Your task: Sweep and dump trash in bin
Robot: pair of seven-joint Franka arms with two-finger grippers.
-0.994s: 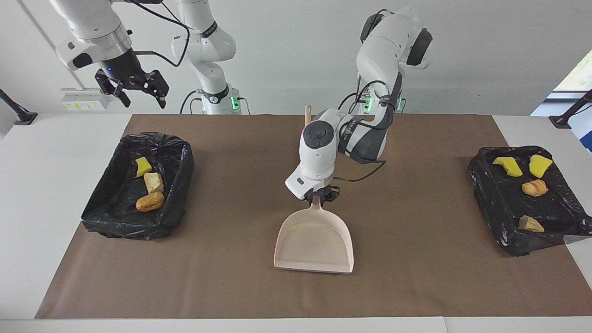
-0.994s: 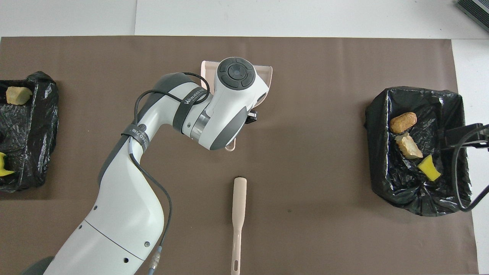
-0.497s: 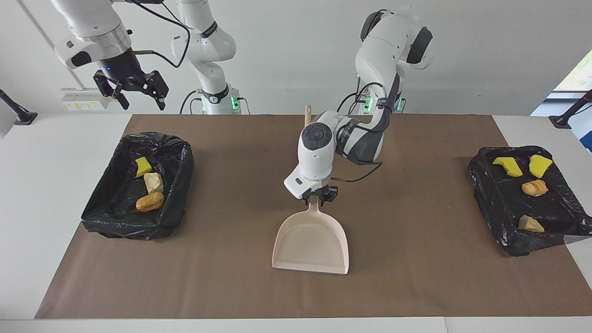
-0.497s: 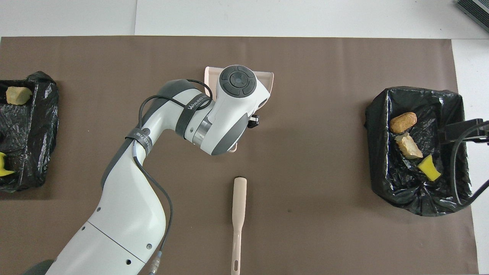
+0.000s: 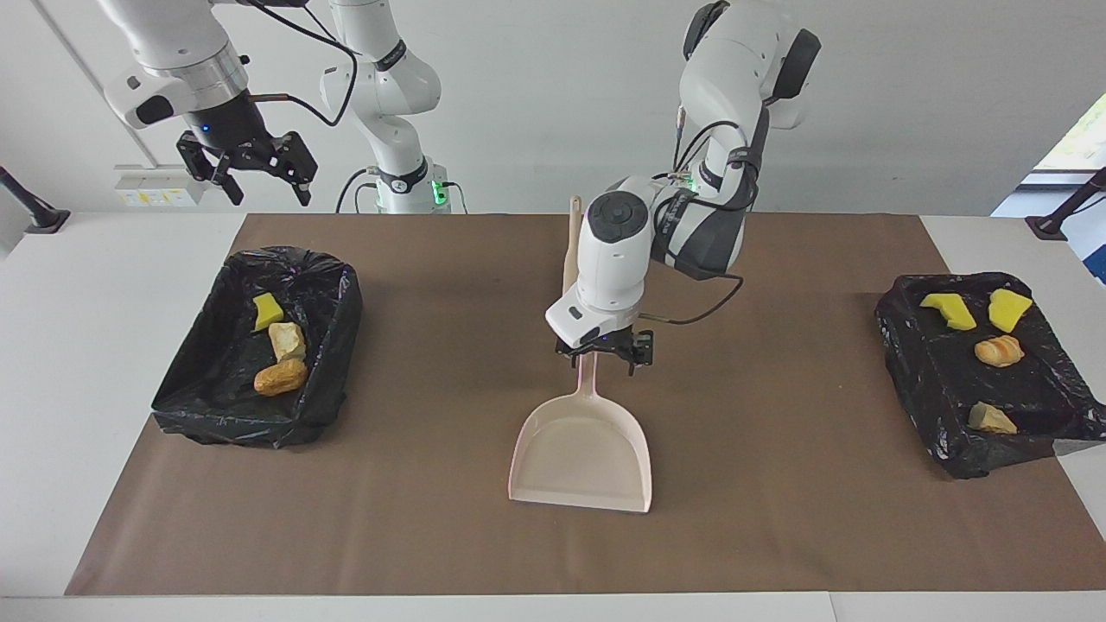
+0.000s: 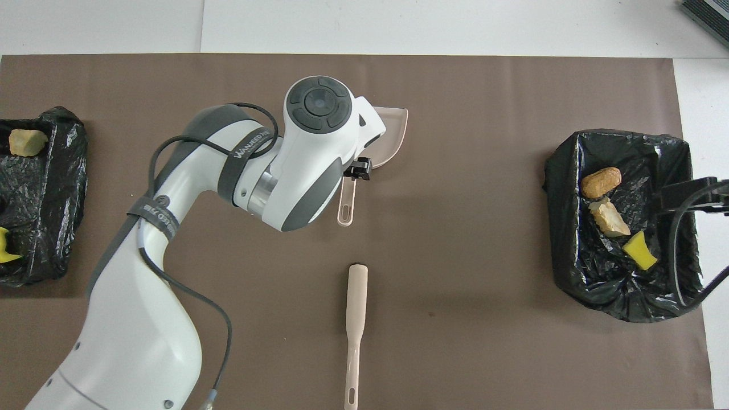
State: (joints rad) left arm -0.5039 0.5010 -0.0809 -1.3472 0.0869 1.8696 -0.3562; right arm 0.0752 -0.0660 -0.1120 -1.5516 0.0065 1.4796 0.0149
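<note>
The pale pink dustpan (image 5: 581, 449) lies flat on the brown mat, its handle (image 5: 590, 380) pointing toward the robots; it also shows in the overhead view (image 6: 393, 134). My left gripper (image 5: 605, 354) is open and empty, hovering just over that handle. My right gripper (image 5: 257, 181) is open and empty, raised over the bin at the right arm's end. The trash lies in two bins: a yellow sponge (image 5: 268, 311), a tan lump (image 5: 287, 341) and an orange lump (image 5: 280, 377) in one, and two yellow sponges (image 5: 948, 309), a bread lump (image 5: 999, 351) and a tan bit (image 5: 991, 418) in the other.
The beige-handled brush (image 6: 356, 319) lies on the mat nearer to the robots than the dustpan. A black-lined bin (image 5: 216, 406) stands at the right arm's end and another (image 5: 942, 406) at the left arm's end. The brown mat (image 5: 778, 518) covers the table's middle.
My left gripper has opened off the dustpan handle and risen above it. The dustpan stays flat on the mat. The right arm has not moved.
</note>
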